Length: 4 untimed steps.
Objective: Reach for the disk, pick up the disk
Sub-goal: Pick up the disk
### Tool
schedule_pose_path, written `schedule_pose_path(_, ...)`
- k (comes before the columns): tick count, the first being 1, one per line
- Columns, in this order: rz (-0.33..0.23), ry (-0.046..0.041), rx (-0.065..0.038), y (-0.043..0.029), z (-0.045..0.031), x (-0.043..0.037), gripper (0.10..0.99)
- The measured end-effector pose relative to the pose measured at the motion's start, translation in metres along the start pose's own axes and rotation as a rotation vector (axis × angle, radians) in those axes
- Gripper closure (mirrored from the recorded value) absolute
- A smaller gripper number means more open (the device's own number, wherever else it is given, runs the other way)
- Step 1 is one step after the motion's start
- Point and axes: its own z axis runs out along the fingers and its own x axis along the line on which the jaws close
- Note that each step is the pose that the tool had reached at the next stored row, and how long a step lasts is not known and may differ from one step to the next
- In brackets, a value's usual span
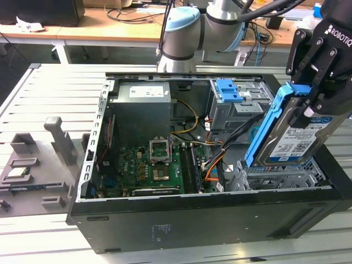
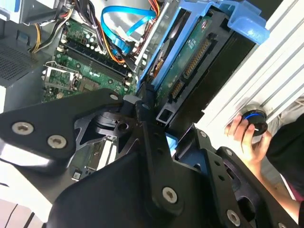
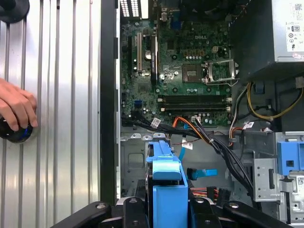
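Clenched on the disk (image 1: 294, 135), the claw (image 1: 314, 91) grips the top end of the blue rail frame. Held upright and slightly tilted above the grey cage (image 1: 280, 176) at the corner of the open computer case (image 1: 181, 220), on the exterior view's right. Probably fairly heavy for its size, rigid, smooth on its metal faces and sensitive to knocks; safest taken by the plastic frame's edges, away from the green circuit side seen in the second wrist view. Crowded close by: orange and black cables (image 1: 212, 165), a blue latch piece (image 1: 230, 91), the motherboard (image 1: 146, 168). Resting on a knob on the worktop (image 3: 61, 118), a person's hand (image 3: 16, 107).
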Motion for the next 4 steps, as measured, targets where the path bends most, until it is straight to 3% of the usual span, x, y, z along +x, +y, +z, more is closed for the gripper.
schedule_pose_path(4,0.000,-0.0002,0.000,-0.0002,0.0001,0.0000,0.718)
